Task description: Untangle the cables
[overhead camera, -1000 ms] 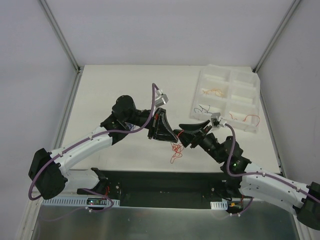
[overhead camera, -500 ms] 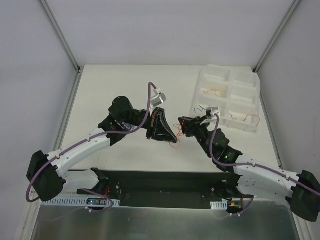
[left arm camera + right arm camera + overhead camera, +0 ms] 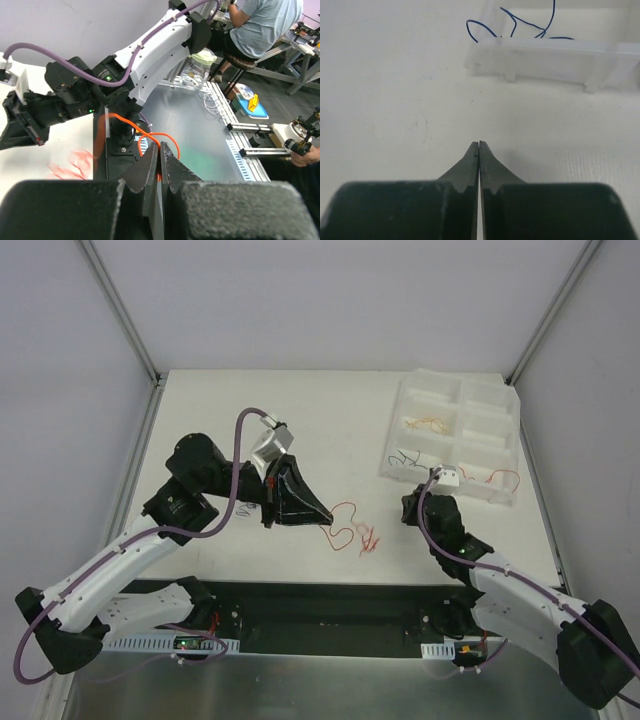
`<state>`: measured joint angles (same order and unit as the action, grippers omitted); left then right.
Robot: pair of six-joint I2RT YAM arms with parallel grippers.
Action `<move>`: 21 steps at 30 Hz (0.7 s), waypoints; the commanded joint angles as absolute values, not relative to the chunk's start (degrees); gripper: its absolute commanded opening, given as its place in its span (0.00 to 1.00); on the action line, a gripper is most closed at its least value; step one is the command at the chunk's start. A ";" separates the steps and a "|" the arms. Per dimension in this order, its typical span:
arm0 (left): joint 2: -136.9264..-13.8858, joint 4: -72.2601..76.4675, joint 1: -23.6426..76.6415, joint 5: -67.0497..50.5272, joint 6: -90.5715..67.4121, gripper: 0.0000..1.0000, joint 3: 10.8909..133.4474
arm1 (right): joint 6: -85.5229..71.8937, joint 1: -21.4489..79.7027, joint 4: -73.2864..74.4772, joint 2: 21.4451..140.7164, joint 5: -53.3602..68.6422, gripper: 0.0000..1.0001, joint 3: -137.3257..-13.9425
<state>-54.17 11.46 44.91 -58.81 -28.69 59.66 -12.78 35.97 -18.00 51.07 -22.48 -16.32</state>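
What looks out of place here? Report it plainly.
The right pincer is shut on nothing over bare table, clear of the red-orange wire tangle that trails from the shut left pincer. A dark blue wire loops out over the tray wall.

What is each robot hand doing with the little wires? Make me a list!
left gripper: shut on the orange wire
right gripper: shut, holding nothing, pointing toward the tray
red tangle: hanging from the left gripper between the arms
blue wire: inside the tray
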 commanded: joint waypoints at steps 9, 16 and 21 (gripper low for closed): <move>-56.42 7.30 43.51 -55.99 -25.14 0.00 61.70 | -13.19 32.78 -8.36 47.02 -6.79 0.33 -19.15; -59.06 7.30 43.24 -53.53 -25.40 0.00 59.16 | -13.18 32.87 -0.27 45.97 3.34 0.56 -23.99; -61.43 4.58 41.40 -48.96 -25.67 0.00 55.47 | -13.88 32.78 2.90 46.58 6.67 0.64 -25.22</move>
